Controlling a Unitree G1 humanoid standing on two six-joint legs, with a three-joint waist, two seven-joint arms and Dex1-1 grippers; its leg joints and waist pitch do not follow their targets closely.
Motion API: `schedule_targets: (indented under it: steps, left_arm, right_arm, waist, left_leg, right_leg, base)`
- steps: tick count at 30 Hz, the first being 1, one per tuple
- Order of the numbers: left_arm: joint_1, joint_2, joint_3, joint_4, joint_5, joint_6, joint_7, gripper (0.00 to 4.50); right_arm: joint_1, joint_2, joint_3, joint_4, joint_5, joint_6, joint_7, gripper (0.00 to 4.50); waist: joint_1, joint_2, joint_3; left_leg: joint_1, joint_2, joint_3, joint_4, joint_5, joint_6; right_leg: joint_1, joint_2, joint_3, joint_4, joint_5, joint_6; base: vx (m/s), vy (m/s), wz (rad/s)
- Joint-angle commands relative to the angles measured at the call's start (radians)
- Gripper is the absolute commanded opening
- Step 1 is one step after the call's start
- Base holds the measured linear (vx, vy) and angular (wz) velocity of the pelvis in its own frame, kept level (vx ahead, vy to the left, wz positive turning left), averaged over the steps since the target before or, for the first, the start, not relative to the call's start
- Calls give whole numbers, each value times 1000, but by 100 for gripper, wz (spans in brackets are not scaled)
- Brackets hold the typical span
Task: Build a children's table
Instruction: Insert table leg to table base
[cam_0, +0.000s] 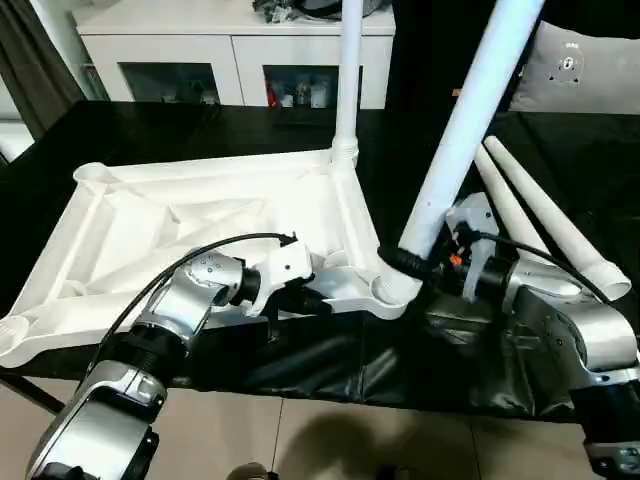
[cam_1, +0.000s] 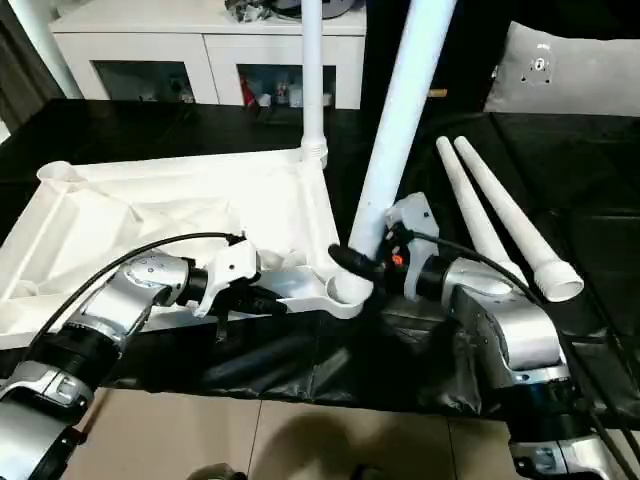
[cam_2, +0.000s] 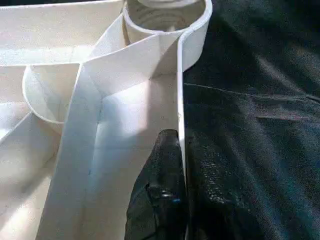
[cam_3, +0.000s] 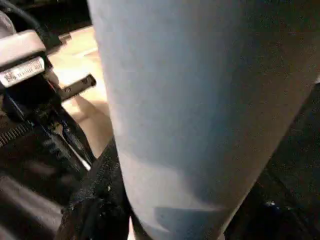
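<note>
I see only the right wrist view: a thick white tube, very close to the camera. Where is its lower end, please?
Observer: The held leg meets the near right corner socket of the upturned tabletop with its lower end. It leans and is not upright.
Operator: What is the left gripper doing?
Observer: The left gripper is shut on the tabletop's near rim, beside that socket.
Operator: Is any other leg fitted?
Observer: Yes, one upright leg stands in the far right corner of the tabletop.
</note>
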Motion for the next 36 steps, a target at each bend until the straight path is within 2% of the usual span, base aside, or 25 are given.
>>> schedule_targets:
  steps: [1, 11, 18, 20, 26, 36]
  left_arm:
    - [-15, 7, 8, 11, 3, -9, 8, 0]
    - [-21, 0, 8, 14, 6, -45, 18, 0]
    - [-36, -16, 12, 32, 5, -53, 27, 0]
    - [-35, -16, 13, 32, 4, -56, 27, 0]
    - [-40, -18, 19, 31, -1, -68, 20, 0]
    - [-54, -37, 37, 49, -6, -93, 58, 0]
  right_arm:
    - [-22, -7, 8, 5, -6, -15, 18, 191]
    - [-34, 13, 24, 46, -14, -44, 44, 191]
    - [-73, 31, 38, 115, -29, -81, 62, 191]
    - [-77, 35, 40, 128, -34, -89, 63, 191]
    - [-87, 43, 46, 174, -48, -116, 71, 191]
    - [-90, 42, 47, 208, -51, -118, 105, 190]
  waist:
    - [5, -14, -74]
    - [7, -15, -77]
    - [7, -15, -77]
    - [9, -12, -77]
    - [9, -16, -79]
    - [8, -18, -77]
  left_leg:
    - [5, -1, 14, -68, -227, 66]
    - [4, 2, 13, -68, -219, 70]
    - [6, 0, 15, -66, -228, 66]
    - [6, 2, 14, -67, -223, 66]
    - [3, 2, 15, -66, -209, 71]
    - [6, 0, 16, -64, -222, 73]
  right_leg:
    - [70, -49, 24, -86, -501, -75]
    - [73, -50, 26, -79, -468, -93]
    - [71, -50, 23, -82, -495, -91]
    - [71, -51, 25, -80, -481, -93]
    - [74, -52, 27, -74, -453, -105]
    - [72, -50, 24, -81, -500, -89]
  base:
    - [0, 0, 0]
    - [0, 0, 0]
    - [0, 0, 0]
    - [0, 0, 0]
    - [0, 0, 0]
    - [0, 0, 0]
